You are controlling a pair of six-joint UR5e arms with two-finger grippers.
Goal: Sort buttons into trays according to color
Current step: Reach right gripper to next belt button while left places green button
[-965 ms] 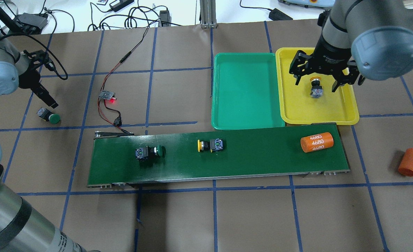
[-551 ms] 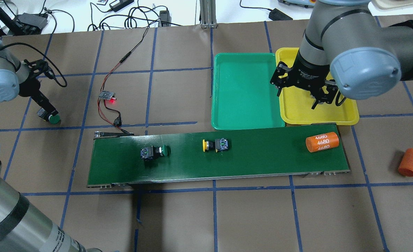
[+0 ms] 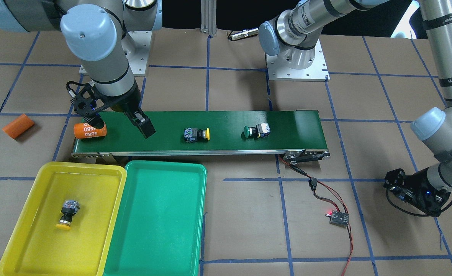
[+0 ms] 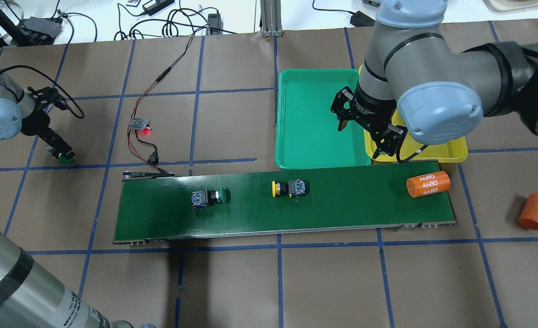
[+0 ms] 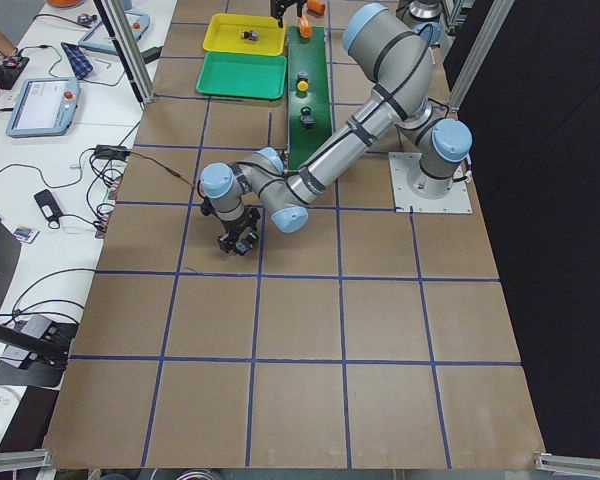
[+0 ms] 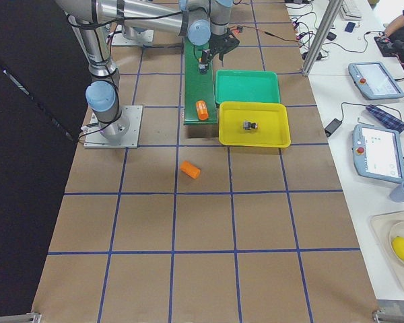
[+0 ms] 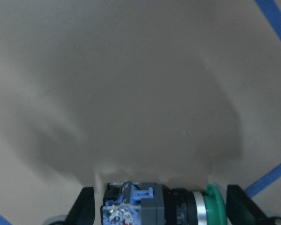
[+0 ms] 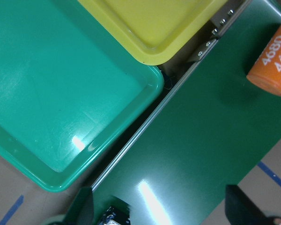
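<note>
Now — right pincer [image 4: 360, 139] above belt [image 4: 342, 205] edge.

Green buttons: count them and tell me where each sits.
2. One green button lies on the belt; the other sits on the table inside the left claw.

The green tray [image 3: 164, 214] and yellow tray [image 3: 27, 237] are smooth, glossy plastic, the green one throwing back a bright glare. The belt [image 3: 226, 122] is a smooth dark sheet with a softer sheen, edged in bare metal. The table [image 3: 241, 230] looks covered in matt brown paper crossed by blue tape [image 3: 283, 207]; the left arm [image 3: 446, 50] and right arm [image 3: 107, 73] are brushed metal with smooth grey-blue plastic caps, and the far-left green button [image 7: 154, 211] shows a plastic cap, shiny metal ring and grey plastic block.
</note>
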